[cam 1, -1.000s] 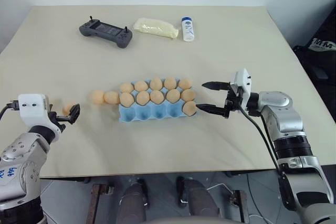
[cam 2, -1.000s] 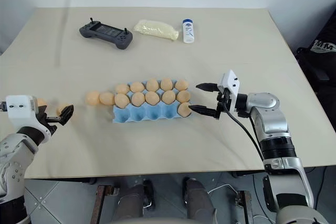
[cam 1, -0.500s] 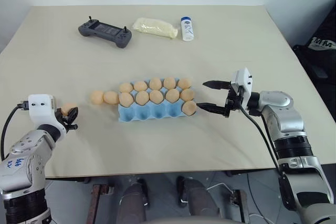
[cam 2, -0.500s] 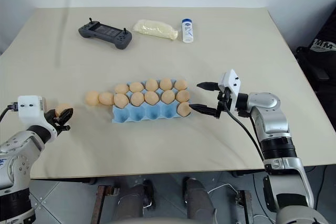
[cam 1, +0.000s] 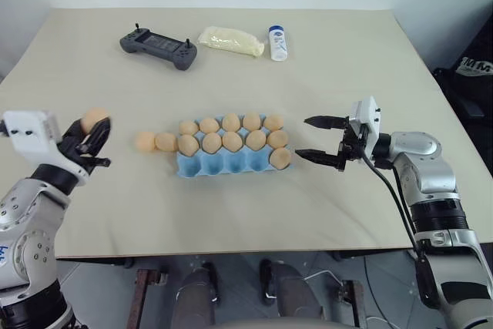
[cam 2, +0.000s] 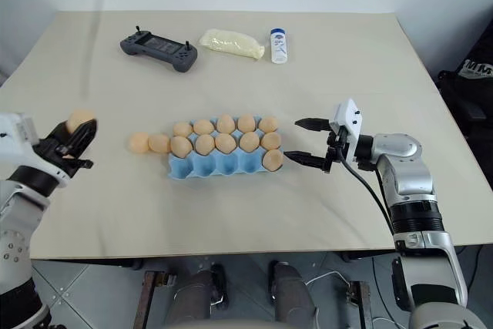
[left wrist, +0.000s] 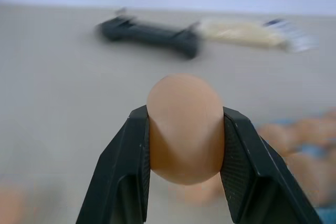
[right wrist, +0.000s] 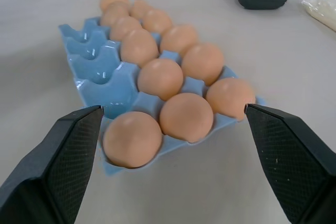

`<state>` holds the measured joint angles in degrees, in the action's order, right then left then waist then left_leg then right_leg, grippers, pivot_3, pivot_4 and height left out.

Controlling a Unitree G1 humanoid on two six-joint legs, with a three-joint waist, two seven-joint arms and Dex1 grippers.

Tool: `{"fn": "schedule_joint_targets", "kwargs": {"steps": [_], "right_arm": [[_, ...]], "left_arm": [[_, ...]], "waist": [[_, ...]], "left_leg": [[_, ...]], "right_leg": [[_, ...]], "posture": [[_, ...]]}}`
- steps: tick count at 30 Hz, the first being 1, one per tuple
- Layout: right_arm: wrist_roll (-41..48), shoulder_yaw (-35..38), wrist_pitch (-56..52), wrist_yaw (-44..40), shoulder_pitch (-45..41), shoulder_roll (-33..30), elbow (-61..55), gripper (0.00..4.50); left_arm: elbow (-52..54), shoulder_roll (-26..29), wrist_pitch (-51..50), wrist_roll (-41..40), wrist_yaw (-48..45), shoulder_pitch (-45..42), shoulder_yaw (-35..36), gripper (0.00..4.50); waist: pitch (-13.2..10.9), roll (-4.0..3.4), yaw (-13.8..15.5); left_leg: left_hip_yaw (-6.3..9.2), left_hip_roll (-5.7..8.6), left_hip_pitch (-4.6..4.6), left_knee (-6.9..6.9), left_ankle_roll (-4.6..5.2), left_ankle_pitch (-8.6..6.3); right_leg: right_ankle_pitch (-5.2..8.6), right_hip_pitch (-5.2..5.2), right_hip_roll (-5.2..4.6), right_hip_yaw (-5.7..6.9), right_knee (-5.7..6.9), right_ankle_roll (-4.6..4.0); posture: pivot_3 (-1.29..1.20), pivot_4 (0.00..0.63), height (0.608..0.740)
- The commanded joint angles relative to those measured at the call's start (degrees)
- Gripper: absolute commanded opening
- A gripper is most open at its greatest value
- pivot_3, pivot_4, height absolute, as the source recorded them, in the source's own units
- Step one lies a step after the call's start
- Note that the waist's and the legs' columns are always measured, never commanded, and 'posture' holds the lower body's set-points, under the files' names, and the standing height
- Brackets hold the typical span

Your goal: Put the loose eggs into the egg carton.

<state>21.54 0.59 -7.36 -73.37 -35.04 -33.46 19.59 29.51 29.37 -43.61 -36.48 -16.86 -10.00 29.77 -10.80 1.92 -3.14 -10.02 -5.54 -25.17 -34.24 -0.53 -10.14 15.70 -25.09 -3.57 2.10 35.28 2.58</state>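
Egg [left wrist: 184, 129] pinched in L gripper [cam 1: 91, 135], lifted clear of table at carton's 9 o'clock, prob for carry to an empty near-row cup. Carton [cam 1: 223, 164] mid-table; two eggs [cam 1: 154, 142] loose just off its 9. R gripper [cam 1: 320, 140] wide, empty, at 3, hovering clear of it.

Lab-like test setup: bare beige table [cam 1: 231, 213], plain white wall, grey controller [cam 1: 158, 48] among props.

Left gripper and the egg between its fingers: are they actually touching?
Touching. In the left wrist view both black fingers of the left gripper press flat against the sides of the egg, with no gap.
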Motion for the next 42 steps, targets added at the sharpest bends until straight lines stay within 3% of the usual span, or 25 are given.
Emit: {"fn": "schedule_joint_targets", "kwargs": {"steps": [1, 8, 17, 31, 38, 42], "right_arm": [[1.6, 2.2, 1.1, -1.9, 0.6, -1.6, -1.5, 4.50], [1.9, 1.5, 2.4, -5.7, 2.5, -2.9, -2.7, 4.50], [1.7, 3.5, 3.5, -4.2, 3.8, -4.1, -2.5, 4.50], [1.8, 4.9, 3.1, -0.8, 7.7, -5.1, -5.9, 4.50], [2.0, 5.6, 2.5, 0.8, 9.5, -5.1, -8.1, 4.50], [2.1, 5.9, 2.1, 1.3, 10.3, -5.1, -9.2, 4.50]], "left_arm": [[1.1, 1.0, -0.1, -2.3, -3.2, -2.6, -5.0, 1.43], [-4.7, -0.8, 1.6, -1.3, -9.3, -9.0, -17.3, 1.43], [-15.8, -6.2, 6.1, 1.7, -17.6, -15.5, -29.3, 1.43], [-32.0, -8.0, 13.9, 9.4, -30.9, -24.3, -37.7, 1.43], [-36.1, -9.9, 16.2, 12.3, -31.7, -26.0, -38.2, 1.43], [-38.1, -10.7, 16.8, 13.4, -31.0, -27.0, -37.5, 2.71]], "waist": [[0.0, 0.00, 0.0], [0.0, 0.00, -0.2], [0.0, 0.00, 0.0], [0.0, -0.01, 0.0], [0.0, -0.01, 0.1], [0.0, -0.01, 0.1]], "left_leg": [[0.00, 0.08, 0.00, -0.06, 0.00, 0.00], [0.08, 0.12, 0.02, -0.30, 0.01, 0.00], [0.19, 0.13, -0.01, -0.79, 0.14, -0.07], [0.64, 0.33, 0.01, -0.87, 0.22, -0.12], [0.74, 0.35, 0.00, -0.87, 0.23, -0.12], [0.93, 0.51, 0.02, -0.89, 0.24, -0.12]], "right_leg": [[0.00, 0.00, 0.02, 0.00, 0.04, 0.00], [-0.01, -0.01, 0.08, -0.04, 0.24, 0.02], [-0.01, 0.13, 0.07, -0.04, 0.32, 0.01], [0.00, 0.37, 0.02, 0.09, 0.22, 0.00], [0.00, 0.39, 0.01, 0.15, 0.21, 0.00], [0.00, 0.44, -0.03, 0.16, 0.21, 0.00]], "posture": [[0.00, 0.150, 0.740], [0.00, 0.150, 0.740], [0.00, 0.150, 0.740], [0.00, 0.150, 0.740], [0.00, 0.150, 0.740], [0.00, 0.150, 0.740]]}}
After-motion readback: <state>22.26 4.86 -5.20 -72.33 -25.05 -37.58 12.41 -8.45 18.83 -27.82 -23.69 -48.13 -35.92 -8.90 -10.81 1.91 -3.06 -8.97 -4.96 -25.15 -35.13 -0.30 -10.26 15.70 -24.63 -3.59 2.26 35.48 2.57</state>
